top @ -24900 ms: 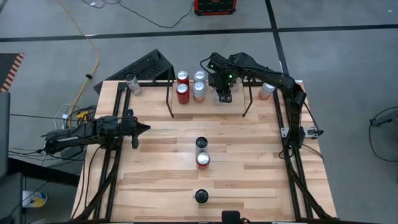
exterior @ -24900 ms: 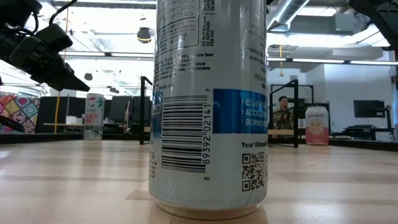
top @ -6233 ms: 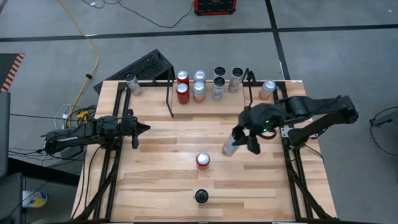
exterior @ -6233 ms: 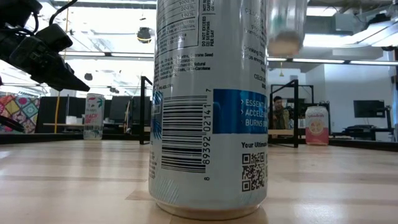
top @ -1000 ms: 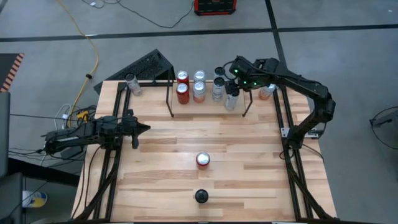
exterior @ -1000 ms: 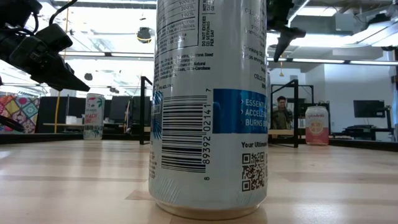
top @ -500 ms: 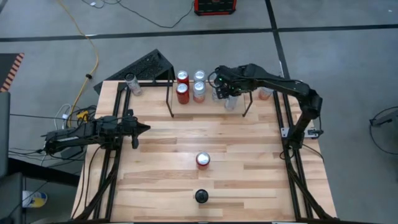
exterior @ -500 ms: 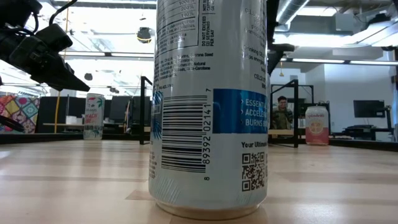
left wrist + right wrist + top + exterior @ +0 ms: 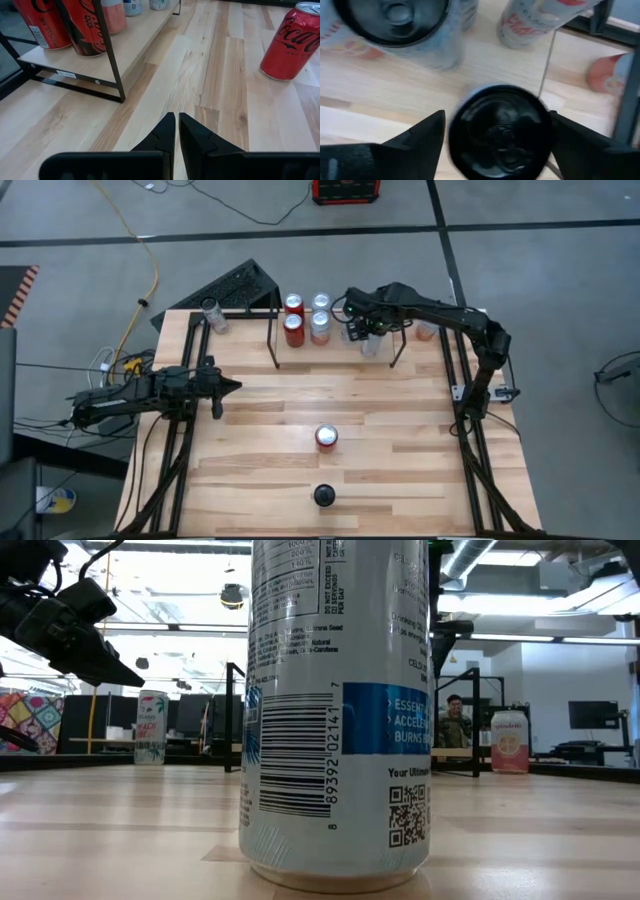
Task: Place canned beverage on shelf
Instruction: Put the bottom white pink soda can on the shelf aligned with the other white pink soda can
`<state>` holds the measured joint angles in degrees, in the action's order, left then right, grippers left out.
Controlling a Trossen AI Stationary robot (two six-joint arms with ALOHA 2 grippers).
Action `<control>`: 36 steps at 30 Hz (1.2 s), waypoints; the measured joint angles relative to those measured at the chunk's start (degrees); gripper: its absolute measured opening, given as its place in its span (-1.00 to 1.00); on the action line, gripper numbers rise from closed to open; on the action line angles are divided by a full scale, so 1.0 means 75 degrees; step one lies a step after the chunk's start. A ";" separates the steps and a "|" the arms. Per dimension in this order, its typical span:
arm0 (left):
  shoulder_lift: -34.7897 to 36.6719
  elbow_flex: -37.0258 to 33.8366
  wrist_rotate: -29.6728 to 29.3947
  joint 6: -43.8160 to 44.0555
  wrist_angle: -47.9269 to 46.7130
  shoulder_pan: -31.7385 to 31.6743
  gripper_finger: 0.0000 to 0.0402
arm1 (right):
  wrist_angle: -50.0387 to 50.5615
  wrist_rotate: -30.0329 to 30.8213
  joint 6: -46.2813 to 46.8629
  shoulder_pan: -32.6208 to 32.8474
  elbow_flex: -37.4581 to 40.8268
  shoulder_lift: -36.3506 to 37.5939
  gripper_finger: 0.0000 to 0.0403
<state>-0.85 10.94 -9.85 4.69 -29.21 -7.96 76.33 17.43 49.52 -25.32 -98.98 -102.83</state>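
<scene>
Right hand [image 9: 495,132] pointing straight down, fingers spread wide either side of black-topped can [image 9: 500,131] on shelf [image 9: 272,340].

Open-plan lab, exposed ducts [image 9: 480,555], workstations

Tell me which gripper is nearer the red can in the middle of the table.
Left. The left gripper, shut, hovers a short way off the red can, toward the table's left edge. The right gripper is farther, over the shelf at the back.
</scene>
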 joint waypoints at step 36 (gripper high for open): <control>-0.0001 0.0000 0.0000 0.0000 0.0000 0.0001 -0.95 | -0.0302 -0.2171 -0.8626 -0.0795 -0.0242 0.0015 0.16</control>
<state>-0.86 10.94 -9.85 4.69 -29.21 -7.95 74.06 1.15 -15.18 -31.28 -100.79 -102.72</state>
